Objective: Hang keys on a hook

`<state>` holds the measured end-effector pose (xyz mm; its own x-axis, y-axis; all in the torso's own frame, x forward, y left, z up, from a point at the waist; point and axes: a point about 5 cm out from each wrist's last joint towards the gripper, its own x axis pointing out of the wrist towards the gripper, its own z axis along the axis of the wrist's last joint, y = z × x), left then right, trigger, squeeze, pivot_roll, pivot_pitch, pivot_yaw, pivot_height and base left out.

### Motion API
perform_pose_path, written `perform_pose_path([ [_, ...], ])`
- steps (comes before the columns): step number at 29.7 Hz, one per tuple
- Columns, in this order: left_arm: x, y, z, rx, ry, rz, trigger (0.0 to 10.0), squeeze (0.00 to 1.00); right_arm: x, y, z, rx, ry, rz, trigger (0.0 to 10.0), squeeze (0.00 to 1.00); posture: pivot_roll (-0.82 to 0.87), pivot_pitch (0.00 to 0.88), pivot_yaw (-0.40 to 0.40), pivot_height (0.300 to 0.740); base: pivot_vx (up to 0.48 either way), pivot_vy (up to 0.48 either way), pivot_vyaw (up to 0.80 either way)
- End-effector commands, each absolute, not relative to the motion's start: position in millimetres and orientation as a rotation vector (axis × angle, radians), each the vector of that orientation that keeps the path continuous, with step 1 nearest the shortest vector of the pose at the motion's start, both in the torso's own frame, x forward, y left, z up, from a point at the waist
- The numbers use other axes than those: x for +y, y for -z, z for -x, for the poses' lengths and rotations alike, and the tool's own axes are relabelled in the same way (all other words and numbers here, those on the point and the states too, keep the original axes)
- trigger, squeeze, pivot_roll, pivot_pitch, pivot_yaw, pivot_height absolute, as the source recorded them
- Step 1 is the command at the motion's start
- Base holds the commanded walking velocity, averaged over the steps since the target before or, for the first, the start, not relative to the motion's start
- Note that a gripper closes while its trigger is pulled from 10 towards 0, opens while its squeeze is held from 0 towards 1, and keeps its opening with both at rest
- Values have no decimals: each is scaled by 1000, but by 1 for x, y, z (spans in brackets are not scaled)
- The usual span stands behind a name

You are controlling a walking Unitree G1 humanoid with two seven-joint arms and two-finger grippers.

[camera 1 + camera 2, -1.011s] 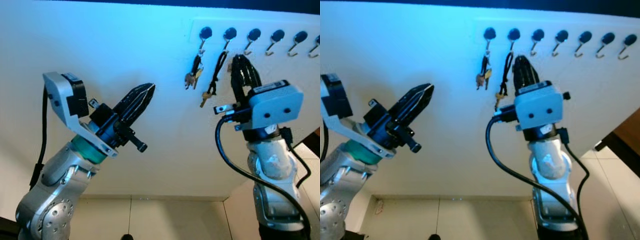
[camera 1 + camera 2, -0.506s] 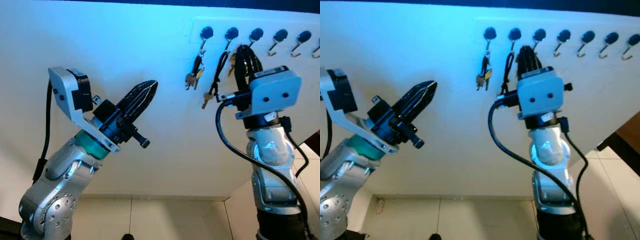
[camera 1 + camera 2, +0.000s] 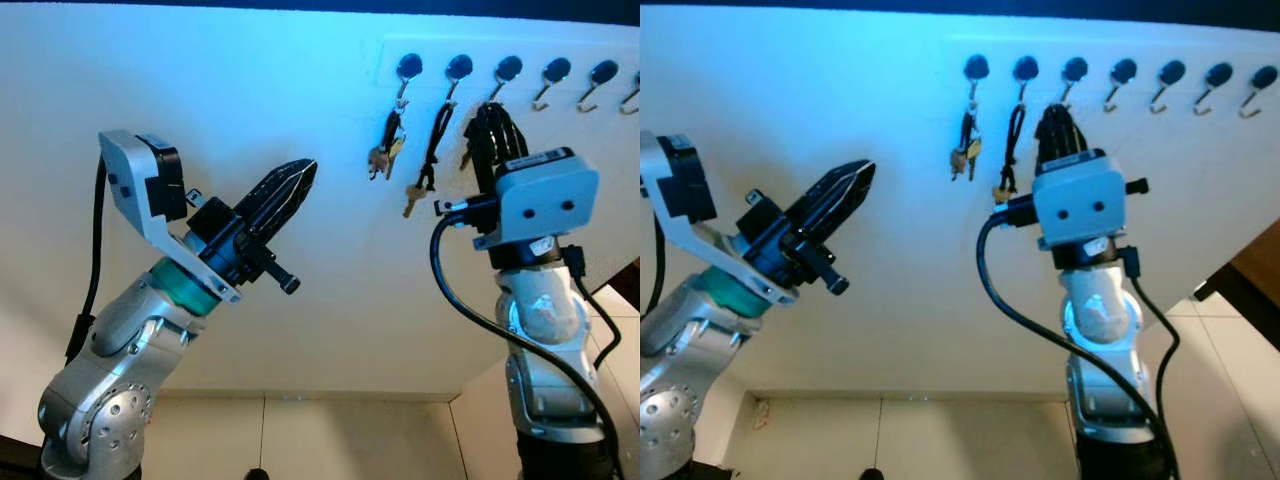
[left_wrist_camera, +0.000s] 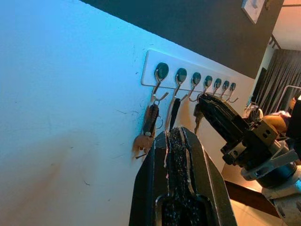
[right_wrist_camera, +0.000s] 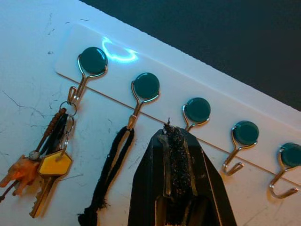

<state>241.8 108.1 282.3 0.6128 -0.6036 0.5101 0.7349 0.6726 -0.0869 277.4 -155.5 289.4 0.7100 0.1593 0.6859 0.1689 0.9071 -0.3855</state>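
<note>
Note that your right gripper (image 5: 175, 136), fingers pressed together, points up at a slant just under the third hook (image 5: 196, 112); the left gripper (image 3: 296, 180), likewise closed, stands well apart.

2 silver arms (image 3: 120, 400) with one teal wrist ring, grey camera housings, black cables, ribbed black fingers (image 3: 285, 190).

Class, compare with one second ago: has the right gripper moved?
Yes. The right gripper has shifted toward the third hook, nearer the hook rail.
</note>
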Motion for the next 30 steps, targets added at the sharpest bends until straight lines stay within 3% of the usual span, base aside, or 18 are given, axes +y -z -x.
perform_pose_path([
  [1, 107, -280, -243, -453, 791, 310, 10000, 0, -160, -294, -272, -819, 34, 468, 10000, 0, -181, 62, 87, 740, 0, 0, 0],
  [30, 106, -282, -245, -452, 791, 312, 10000, 0, -182, -301, -277, -806, 109, 541, 10000, 0, -177, 64, 92, 740, 0, 0, 0],
])
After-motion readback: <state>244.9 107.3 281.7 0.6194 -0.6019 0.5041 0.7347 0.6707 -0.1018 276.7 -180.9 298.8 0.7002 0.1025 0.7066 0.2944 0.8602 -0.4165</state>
